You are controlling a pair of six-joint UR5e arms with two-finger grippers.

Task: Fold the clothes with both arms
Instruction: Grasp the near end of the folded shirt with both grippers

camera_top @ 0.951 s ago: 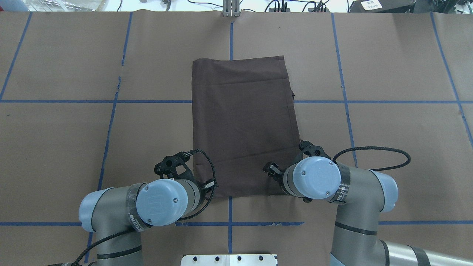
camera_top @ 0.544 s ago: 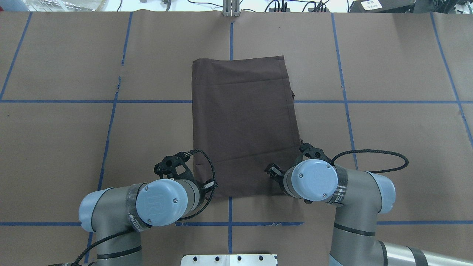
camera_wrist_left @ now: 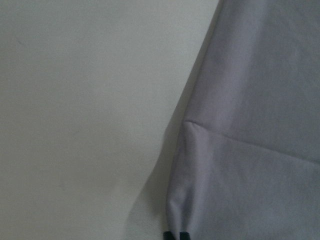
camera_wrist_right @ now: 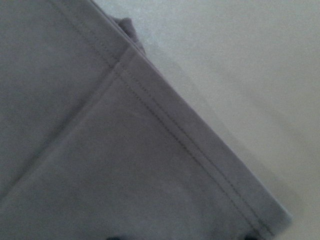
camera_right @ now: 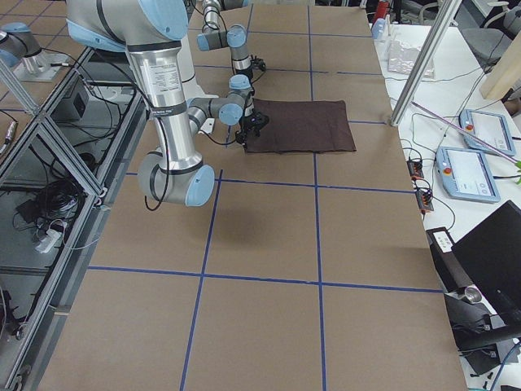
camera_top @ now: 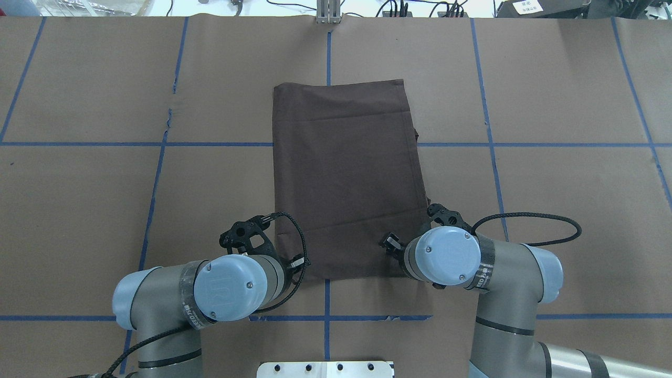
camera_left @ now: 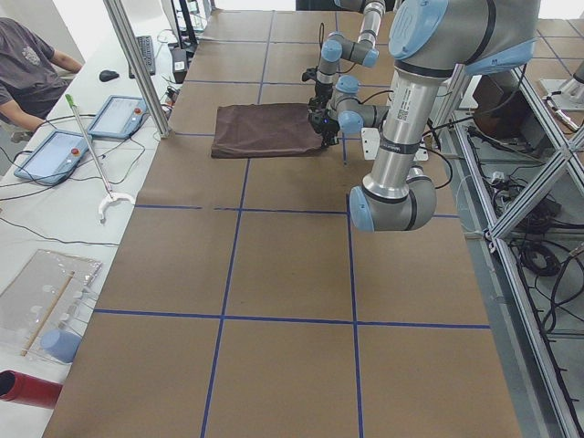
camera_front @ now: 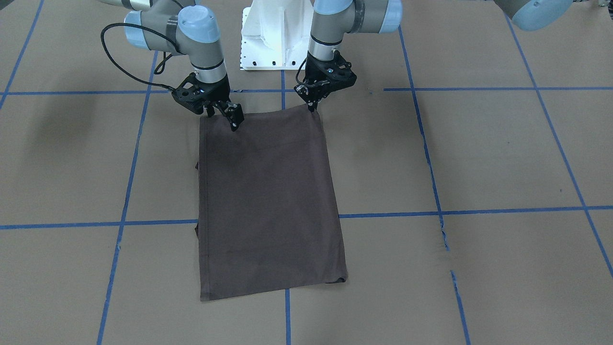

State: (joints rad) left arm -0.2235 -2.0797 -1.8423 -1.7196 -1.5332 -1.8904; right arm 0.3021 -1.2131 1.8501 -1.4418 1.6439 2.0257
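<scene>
Clamped at one robot-side corner by the black two-finger left gripper [camera_front: 313,106], jaws together on the dark brown fabric T-shirt [camera_top: 346,173] folded flat on the brown paper-covered bench [camera_top: 551,210]. Met at the other robot-side corner by the black right gripper [camera_front: 222,117], fingers spread apart.

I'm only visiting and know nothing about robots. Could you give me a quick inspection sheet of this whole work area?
Surface: brown paper with blue tape lines; a small tear.
Job's things: dark brown T-shirt, folded to a rectangle and lying flat.
Clutter: nothing seen.
Grippers: left gripper pinches one robot-side corner, fingers shut; right gripper sits at the other robot-side corner, fingers open.
Cables: black cable loops over the paper; a second cable crosses the shirt's edge in the overhead view.
Surroundings: white base; a person at a side desk with control tablets.
</scene>
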